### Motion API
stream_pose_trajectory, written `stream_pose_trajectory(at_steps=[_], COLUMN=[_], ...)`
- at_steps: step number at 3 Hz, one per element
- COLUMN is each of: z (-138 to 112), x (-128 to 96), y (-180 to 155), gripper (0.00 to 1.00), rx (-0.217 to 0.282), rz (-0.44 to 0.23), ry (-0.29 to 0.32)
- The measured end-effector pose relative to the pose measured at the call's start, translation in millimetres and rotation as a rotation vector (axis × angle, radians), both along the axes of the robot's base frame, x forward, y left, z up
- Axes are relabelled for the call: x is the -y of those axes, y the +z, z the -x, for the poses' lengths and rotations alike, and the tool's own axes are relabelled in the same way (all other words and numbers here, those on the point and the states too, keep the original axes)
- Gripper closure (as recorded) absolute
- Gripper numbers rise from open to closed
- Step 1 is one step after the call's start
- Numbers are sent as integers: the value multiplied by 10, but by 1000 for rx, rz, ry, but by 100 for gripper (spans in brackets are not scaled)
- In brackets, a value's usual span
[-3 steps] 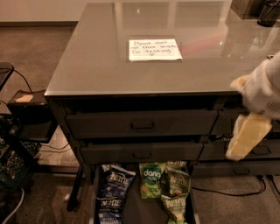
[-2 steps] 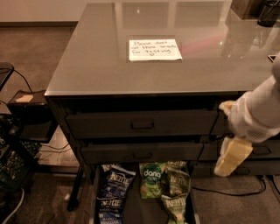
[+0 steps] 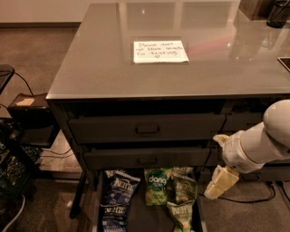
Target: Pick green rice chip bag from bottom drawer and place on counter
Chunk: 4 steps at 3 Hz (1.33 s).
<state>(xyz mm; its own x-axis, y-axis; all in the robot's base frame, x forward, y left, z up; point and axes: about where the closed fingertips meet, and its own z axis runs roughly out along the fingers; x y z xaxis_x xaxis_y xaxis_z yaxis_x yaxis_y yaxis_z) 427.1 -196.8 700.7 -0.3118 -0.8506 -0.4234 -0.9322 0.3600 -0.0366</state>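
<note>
The green rice chip bag (image 3: 157,185) with white "dang" lettering lies in the open bottom drawer (image 3: 136,217), between dark blue Kettle bags (image 3: 117,195) on its left and olive-green Kettle bags (image 3: 183,199) on its right. My gripper (image 3: 220,181), on a white arm coming in from the right, hangs to the right of the drawer, level with the bags and apart from them. It holds nothing that I can see. The glossy grey counter (image 3: 99,59) above carries a white handwritten note (image 3: 160,51).
Two closed drawers with recessed handles (image 3: 147,129) sit above the open one. A dark box and cables (image 3: 27,118) stand on the floor at the left. A black object (image 3: 278,13) stands at the counter's far right corner.
My arm and gripper have moved down and to the left, from beside the upper drawers to beside the open bottom drawer. The bags have not moved.
</note>
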Motion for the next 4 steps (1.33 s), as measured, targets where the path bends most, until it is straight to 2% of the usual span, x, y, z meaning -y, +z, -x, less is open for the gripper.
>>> stream_pose_trajectory(at_steps=[1,2,3,4], z=[0,4,14,-115], x=[0,-4,-139,-334], y=[0,-266,-947,-1557], gripper=[0,0,0,0], rx=[0,36,89,143], rz=[0,-19,-79,-137], ry=[0,12,63,105])
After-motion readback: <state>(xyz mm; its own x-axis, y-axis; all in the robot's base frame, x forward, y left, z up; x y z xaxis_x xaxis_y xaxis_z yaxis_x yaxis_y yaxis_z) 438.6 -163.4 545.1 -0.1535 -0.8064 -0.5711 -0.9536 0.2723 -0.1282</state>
